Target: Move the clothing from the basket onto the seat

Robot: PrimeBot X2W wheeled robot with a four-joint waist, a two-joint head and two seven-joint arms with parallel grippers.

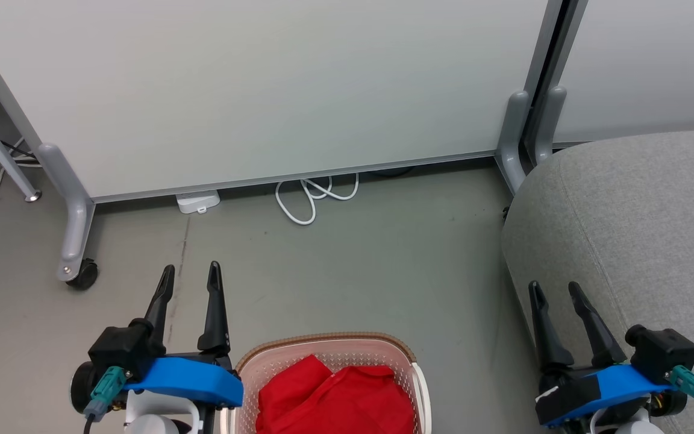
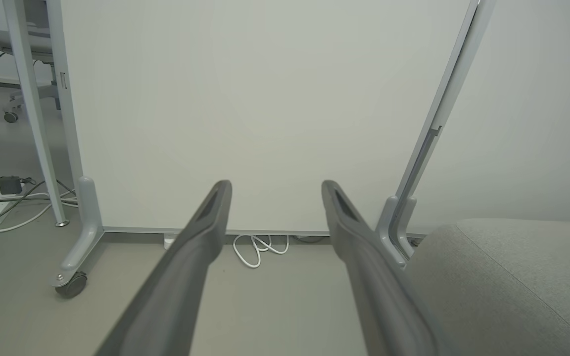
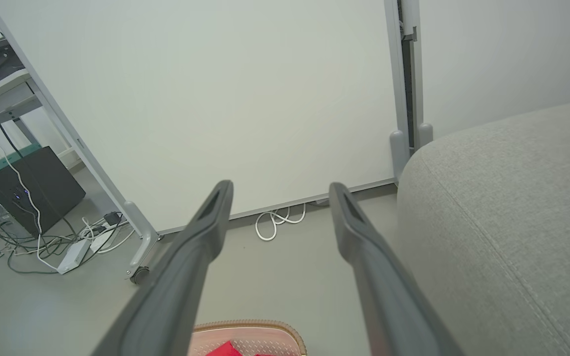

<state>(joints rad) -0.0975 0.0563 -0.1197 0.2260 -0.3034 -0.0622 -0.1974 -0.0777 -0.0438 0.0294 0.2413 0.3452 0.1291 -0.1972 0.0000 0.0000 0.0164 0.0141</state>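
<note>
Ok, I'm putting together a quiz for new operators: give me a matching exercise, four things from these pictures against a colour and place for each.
Things:
1. clothing
2. basket
3. seat
4. cable

Descriptions:
A. grey, at the right of the head view
B. white, looped at the foot of the panel
C. red, lying inside the basket
D. pink with a brown rim band, standing on the floor

Pairs: 1-C, 2-D, 3-A, 4-B
</note>
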